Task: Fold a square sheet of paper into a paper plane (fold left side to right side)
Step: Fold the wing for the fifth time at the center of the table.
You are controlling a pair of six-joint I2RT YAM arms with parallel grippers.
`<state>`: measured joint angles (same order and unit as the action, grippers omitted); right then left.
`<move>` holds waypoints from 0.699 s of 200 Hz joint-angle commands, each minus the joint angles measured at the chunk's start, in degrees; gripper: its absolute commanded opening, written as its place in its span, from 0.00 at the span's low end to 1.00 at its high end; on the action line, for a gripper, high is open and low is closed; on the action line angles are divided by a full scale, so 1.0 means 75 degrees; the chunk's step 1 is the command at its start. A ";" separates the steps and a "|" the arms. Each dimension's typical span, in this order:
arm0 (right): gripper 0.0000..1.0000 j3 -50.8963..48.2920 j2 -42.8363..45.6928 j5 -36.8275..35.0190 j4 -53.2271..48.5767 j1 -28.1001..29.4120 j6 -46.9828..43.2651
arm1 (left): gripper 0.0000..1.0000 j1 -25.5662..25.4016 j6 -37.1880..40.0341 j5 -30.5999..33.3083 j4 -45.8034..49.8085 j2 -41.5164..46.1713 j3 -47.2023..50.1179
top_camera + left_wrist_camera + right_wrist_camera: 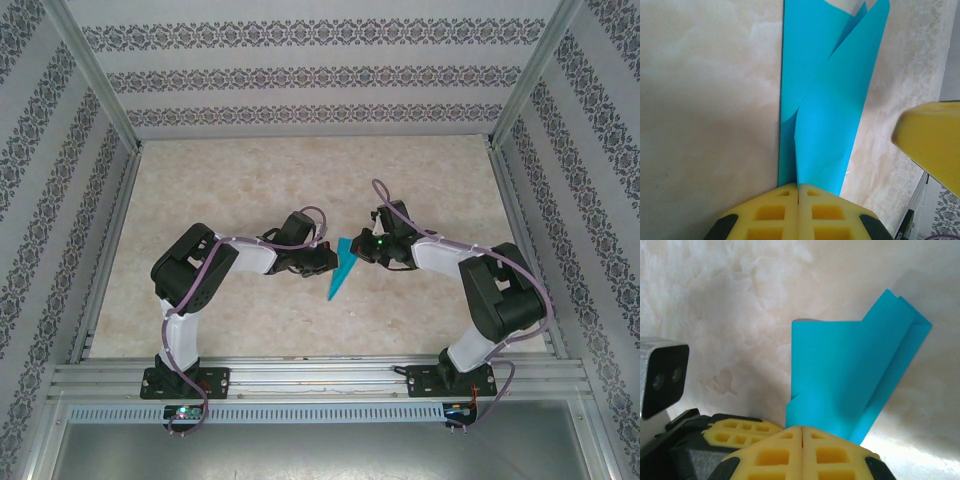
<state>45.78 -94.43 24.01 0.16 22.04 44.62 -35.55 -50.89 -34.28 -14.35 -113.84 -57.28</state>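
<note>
The teal sheet of paper [343,272] is folded into a narrow pointed dart shape, its tip toward the near edge. It lies mid-table between both arms. My left gripper [325,262] meets it from the left and my right gripper [365,248] from the right. In the left wrist view the yellow pads of the left gripper [798,186] are pressed together, and the paper [830,110] runs out from their seam with one flap lifted. In the right wrist view the right gripper [802,427] is likewise shut, with the paper [840,375] rising from its tip.
The marbled table top [250,180] has free room all round the paper. An aluminium rail [320,375] runs along the near edge and patterned walls enclose the other sides. The right gripper's yellow finger [932,142] sits close beside the paper. The left gripper's fingers [737,429] sit just left of the right gripper.
</note>
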 commanded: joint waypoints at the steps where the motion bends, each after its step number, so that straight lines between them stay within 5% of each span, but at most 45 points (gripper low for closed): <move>1: 0.02 0.0230 -0.0280 0.0036 -0.0125 0.0125 -0.0140 | 0.03 -0.0041 0.0309 0.0616 0.0460 -0.0556 -0.0012; 140: 0.01 0.0226 -0.0660 -0.0309 -0.0561 0.0155 -0.0348 | 0.00 -0.0042 0.0218 0.0592 0.0530 -0.0676 -0.0073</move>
<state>47.13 -98.45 23.22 -2.46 22.76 43.09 -35.55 -50.92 -34.57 -13.63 -114.08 -57.78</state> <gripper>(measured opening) 0.057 0.056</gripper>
